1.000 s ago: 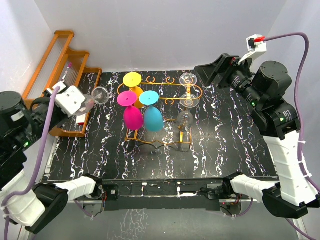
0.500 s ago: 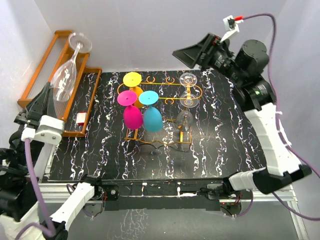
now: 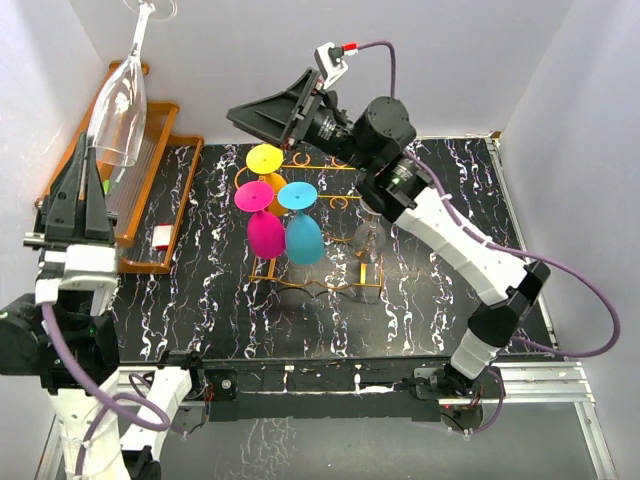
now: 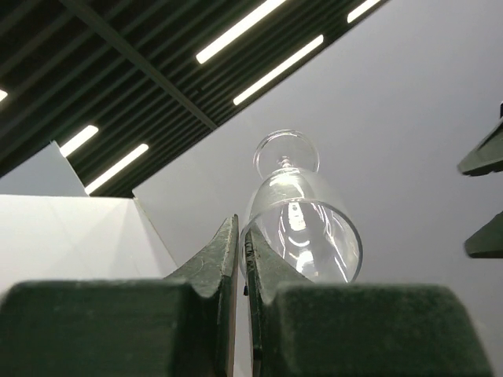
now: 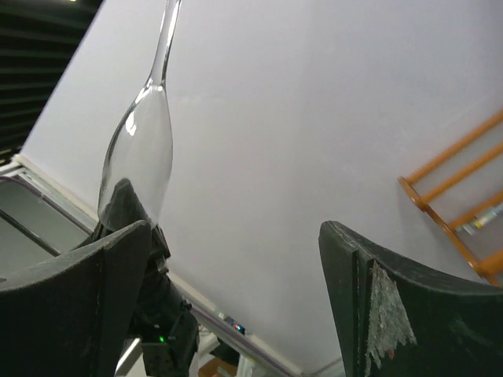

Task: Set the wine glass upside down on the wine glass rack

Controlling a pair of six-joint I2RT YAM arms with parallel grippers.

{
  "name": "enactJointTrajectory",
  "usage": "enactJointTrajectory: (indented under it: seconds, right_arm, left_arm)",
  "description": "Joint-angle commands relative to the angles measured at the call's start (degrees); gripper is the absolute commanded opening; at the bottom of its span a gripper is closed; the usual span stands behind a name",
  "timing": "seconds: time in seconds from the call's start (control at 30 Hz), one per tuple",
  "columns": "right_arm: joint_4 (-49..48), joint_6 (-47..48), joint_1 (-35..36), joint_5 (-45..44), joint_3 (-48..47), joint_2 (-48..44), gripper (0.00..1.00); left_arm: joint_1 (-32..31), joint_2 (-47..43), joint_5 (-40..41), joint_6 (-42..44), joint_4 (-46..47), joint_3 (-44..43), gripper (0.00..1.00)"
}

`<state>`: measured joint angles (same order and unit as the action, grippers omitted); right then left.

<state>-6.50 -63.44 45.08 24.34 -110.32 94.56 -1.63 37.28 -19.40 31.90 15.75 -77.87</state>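
Observation:
A clear wine glass [image 3: 118, 105] is held high at the far left, base up and mouth down, tilted slightly. My left gripper [image 3: 88, 170] is shut on the wall of its bowl at the rim, seen from below in the left wrist view [image 4: 242, 236] with the glass [image 4: 302, 224] above the fingers. My right gripper [image 3: 262, 112] is open and empty, raised above the back of the table and facing the glass [image 5: 141, 149]. The gold wire wine glass rack [image 3: 330, 170] stands mid-table, below and right of the held glass.
Pink [image 3: 265, 232], teal [image 3: 305, 235] and yellow [image 3: 265, 158] glasses hang upside down on the rack's left side, and clear ones [image 3: 372, 235] on its right. An orange wooden slatted rack [image 3: 160, 125] stands at the left edge, with a small red-and-white object [image 3: 160, 237] beside it.
My left arm has raised the glass higher and turned it nearly vertical, base up. My right arm has swung left from the back right corner to above the rack.

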Motion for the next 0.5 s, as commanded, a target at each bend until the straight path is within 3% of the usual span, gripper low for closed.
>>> enactJointTrajectory:
  seconds: [0.0, 0.17, 0.47]
  right_arm:
    - [-19.05, -1.52, 4.08, -10.68, -4.78, 2.5, 0.9]
    - [-31.72, -3.5, 7.12, -14.18, -8.51, 9.67, 0.86]
    - [-40.1, -4.57, 10.74, -18.43, -18.44, 18.6, 0.84]
  left_arm:
    - [2.15, -1.37, -3.3, -8.18, 10.98, 0.88, 0.0]
    - [4.37, -2.12, -5.96, -13.19, 13.9, 3.87, 0.0]
    - [8.15, -2.39, -9.78, -17.31, 13.29, 4.3, 0.0]
